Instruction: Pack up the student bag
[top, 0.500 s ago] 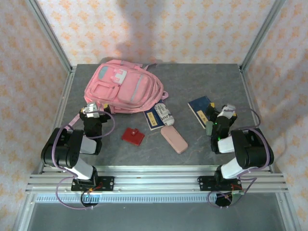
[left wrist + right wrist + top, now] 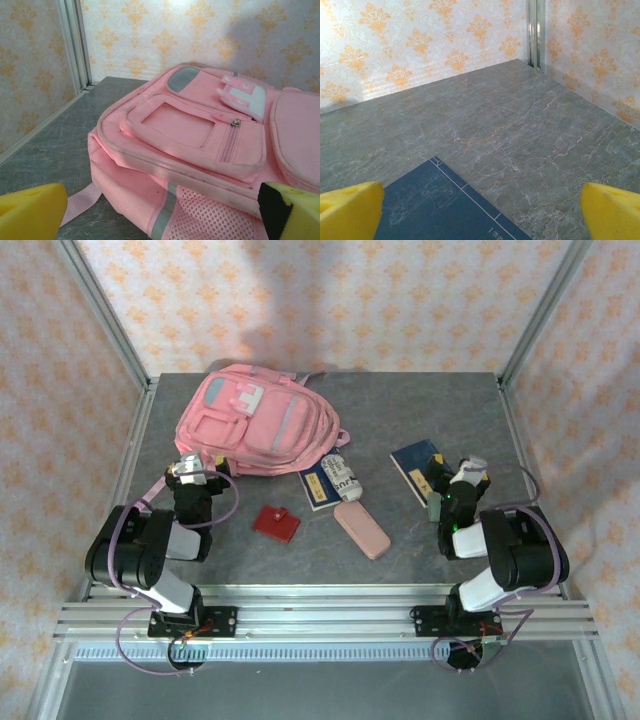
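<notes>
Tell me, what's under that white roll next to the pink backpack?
A blue book lies under the white printed roll. Its near part shows; the corner beneath the roll is covered.

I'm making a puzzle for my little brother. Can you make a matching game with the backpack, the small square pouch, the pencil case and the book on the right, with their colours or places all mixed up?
Things:
1. backpack
2. small square pouch
3. pencil case
4. book on the right

Clues:
A. dark blue
B. pink, small and flat, lying near the middle
C. red
D. pink, the biggest thing, at the far left

Pairs: 1-D, 2-C, 3-B, 4-A
</notes>
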Action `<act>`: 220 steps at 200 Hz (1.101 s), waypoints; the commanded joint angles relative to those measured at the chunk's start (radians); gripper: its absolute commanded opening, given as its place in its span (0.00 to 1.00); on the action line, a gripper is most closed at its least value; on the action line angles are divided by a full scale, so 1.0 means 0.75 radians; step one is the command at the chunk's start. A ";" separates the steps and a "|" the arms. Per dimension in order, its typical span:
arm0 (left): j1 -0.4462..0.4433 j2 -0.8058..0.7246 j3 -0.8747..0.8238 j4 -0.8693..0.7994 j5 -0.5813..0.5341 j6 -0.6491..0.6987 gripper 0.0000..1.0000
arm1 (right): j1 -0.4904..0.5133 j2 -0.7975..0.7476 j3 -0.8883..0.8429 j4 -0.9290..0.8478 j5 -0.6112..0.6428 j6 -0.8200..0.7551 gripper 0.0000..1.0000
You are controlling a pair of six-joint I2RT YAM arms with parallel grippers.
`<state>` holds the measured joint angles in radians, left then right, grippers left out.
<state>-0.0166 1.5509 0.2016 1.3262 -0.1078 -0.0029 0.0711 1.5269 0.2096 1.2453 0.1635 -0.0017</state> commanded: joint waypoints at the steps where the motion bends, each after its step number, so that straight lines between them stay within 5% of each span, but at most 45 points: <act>1: 0.014 -0.019 0.018 -0.007 0.025 -0.025 1.00 | -0.007 -0.013 0.015 0.005 -0.001 -0.014 1.00; 108: 0.006 -0.038 0.027 -0.019 -0.053 -0.036 1.00 | -0.005 -0.048 0.027 -0.035 0.048 0.002 1.00; 135: -0.010 -0.257 0.206 -0.497 -0.163 -0.063 1.00 | -0.005 -0.249 0.243 -0.536 0.048 0.032 1.00; 159: -0.013 -0.337 0.393 -0.802 -0.123 -0.182 1.00 | -0.005 -0.275 0.425 -0.723 -0.111 0.096 1.00; 184: 0.004 -0.329 0.561 -1.077 0.046 -0.576 1.00 | -0.012 -0.229 0.708 -1.133 -0.110 0.621 1.00; 191: 0.020 -0.315 0.581 -1.092 0.145 -0.653 1.00 | -0.035 -0.185 0.763 -1.137 -0.281 0.634 1.00; 201: 0.028 -0.286 0.594 -1.059 0.324 -0.688 0.99 | -0.046 -0.105 0.834 -1.103 -0.527 0.623 0.82; 220: -0.008 -0.237 0.657 -1.138 0.457 -0.721 0.70 | -0.033 0.073 1.035 -1.198 -0.819 0.658 0.64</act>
<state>-0.0059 1.3239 0.6453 0.6445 0.0227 -0.3939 0.0406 1.4429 0.8543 0.5369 -0.1089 0.3534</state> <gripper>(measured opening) 0.850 0.735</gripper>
